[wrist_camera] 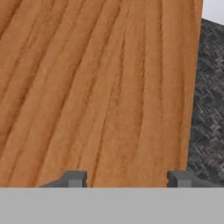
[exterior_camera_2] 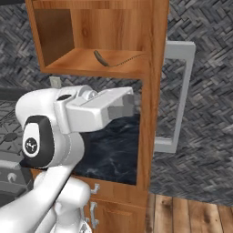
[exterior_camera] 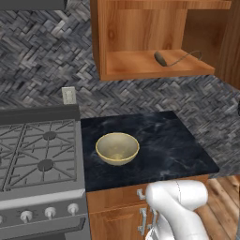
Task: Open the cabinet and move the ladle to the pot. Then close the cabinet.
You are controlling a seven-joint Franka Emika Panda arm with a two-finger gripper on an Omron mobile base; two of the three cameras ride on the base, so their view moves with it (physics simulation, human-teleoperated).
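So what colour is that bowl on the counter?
Yellowish beige; the bowl shows best in the left base view.

One cabinet [exterior_camera: 140,37] hangs on the wall, with one door [exterior_camera_2: 152,91] swung open and one silver bar handle [exterior_camera_2: 182,91]. One ladle [exterior_camera: 161,59] lies on its one shelf [exterior_camera: 140,65]. One yellowish bowl [exterior_camera: 117,148] sits on the one dark bench [exterior_camera: 178,150], with one stove [exterior_camera: 37,159] at its nine o'clock. The stove shows two burners [exterior_camera: 45,164] clearly and three knobs [exterior_camera: 49,213]. One wall outlet [exterior_camera: 69,95] sits on the backsplash. Two fingers [wrist_camera: 74,178] show in the hand view.
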